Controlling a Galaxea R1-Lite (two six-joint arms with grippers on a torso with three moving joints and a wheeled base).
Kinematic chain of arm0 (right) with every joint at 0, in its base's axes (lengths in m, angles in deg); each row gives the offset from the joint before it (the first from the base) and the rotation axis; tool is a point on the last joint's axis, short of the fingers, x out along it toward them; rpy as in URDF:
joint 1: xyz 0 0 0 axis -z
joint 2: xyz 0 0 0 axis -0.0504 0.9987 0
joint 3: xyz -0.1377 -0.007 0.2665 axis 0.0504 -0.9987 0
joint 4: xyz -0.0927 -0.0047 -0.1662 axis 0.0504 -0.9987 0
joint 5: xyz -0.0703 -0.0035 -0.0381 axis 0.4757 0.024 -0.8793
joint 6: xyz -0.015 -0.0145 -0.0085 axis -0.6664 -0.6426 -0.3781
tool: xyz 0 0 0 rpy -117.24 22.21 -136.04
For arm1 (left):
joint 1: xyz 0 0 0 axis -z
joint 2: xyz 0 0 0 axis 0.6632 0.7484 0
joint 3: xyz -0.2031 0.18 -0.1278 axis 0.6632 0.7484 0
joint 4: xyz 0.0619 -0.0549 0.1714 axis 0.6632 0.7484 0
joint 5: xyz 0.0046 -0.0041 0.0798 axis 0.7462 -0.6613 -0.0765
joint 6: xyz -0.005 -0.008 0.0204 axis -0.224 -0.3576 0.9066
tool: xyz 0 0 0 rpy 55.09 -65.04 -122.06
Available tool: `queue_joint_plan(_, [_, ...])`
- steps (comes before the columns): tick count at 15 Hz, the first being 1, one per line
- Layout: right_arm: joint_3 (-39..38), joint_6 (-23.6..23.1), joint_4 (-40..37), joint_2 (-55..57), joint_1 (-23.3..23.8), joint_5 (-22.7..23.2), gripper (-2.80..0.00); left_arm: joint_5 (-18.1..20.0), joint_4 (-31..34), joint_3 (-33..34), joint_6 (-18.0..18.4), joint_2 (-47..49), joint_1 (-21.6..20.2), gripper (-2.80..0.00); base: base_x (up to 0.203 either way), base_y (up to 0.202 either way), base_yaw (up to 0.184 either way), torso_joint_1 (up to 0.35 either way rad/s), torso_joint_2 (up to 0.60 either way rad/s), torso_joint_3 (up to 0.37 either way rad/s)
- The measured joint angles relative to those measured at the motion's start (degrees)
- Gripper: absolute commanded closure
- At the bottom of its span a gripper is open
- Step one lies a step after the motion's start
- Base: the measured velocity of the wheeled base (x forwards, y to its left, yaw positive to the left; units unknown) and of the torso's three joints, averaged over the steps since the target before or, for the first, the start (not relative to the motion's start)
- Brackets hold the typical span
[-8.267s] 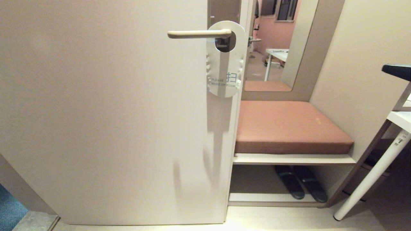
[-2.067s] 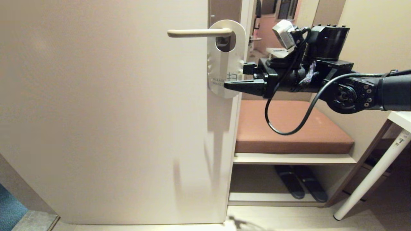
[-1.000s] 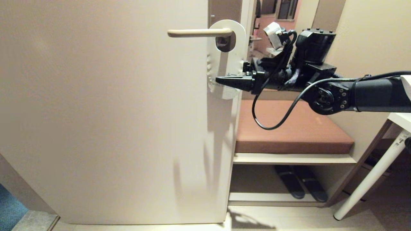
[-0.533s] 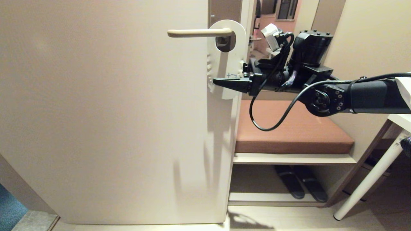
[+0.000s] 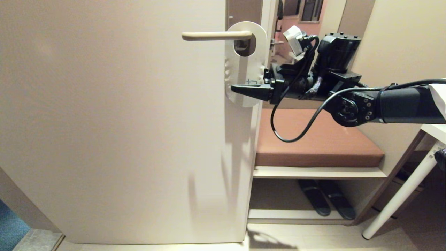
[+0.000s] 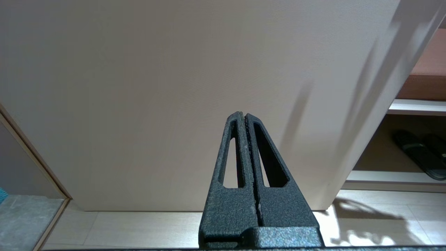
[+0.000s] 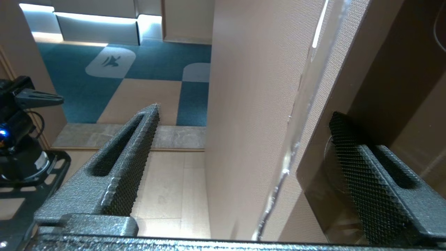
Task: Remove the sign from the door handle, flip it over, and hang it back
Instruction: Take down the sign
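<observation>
since a moment ago the right pincer (image 5: 244,89) has barely shifted, spread astride the sign's (image 5: 244,69) lower edge. hanging on the door handle (image 5: 216,35), it looks thin, stiff, light; pinch low.

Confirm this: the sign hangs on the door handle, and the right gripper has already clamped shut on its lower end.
Not quite. The sign hangs on the door handle, but the right gripper is open: the right wrist view shows its fingers spread wide, the sign's edge between them, ungripped.
</observation>
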Motion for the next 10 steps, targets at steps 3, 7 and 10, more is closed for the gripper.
queue_joint_plan(3, [-0.1,0.0,0.0,0.0,0.0,-1.7,0.00,0.0,0.0,0.0,0.0,0.0,0.0,0.00,0.000,0.000,0.000,0.000,0.00,0.000])
queue_joint_plan(7, [-0.5,-1.3,0.0,0.1,0.1,-1.9,0.00,0.0,0.0,0.0,0.0,0.0,0.0,0.00,0.000,0.000,0.000,0.000,0.00,0.000])
queue_joint_plan(10, [-1.1,-3.4,0.1,0.1,0.1,-2.0,0.00,0.0,0.0,0.0,0.0,0.0,0.0,0.00,0.000,0.000,0.000,0.000,0.00,0.000])
